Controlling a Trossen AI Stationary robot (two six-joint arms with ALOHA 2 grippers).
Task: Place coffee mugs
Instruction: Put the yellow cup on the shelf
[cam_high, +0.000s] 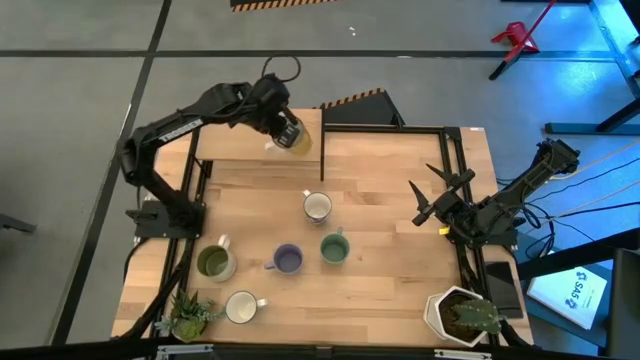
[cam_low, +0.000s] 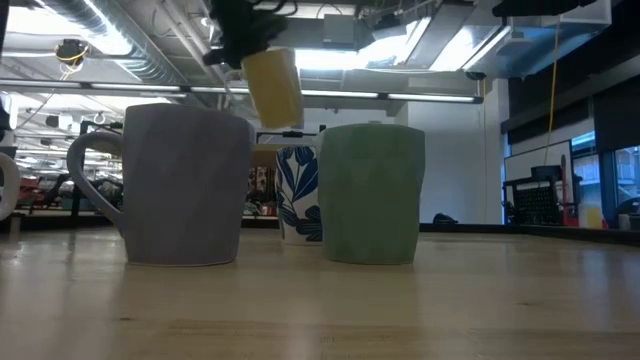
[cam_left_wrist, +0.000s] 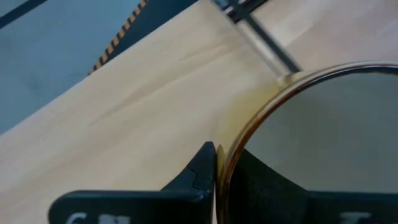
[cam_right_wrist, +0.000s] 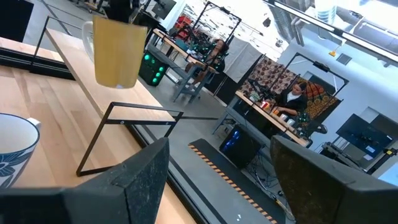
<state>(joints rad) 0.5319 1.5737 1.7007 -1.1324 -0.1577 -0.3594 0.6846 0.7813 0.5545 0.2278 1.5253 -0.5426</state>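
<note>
Item: pale yellow mug (cam_high: 293, 135), rim pinched in my left claw (cam_high: 281, 127) above the counter's (cam_high: 380, 215) far-left shelf (cam_high: 255, 147). Lower level, then release. Right claw (cam_high: 432, 198) spread, idle.

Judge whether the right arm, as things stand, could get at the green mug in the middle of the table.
Probably yes. The right gripper is open and empty, and only bare table lies between it and the green mug. The left gripper holds the yellow mug far off.
</note>
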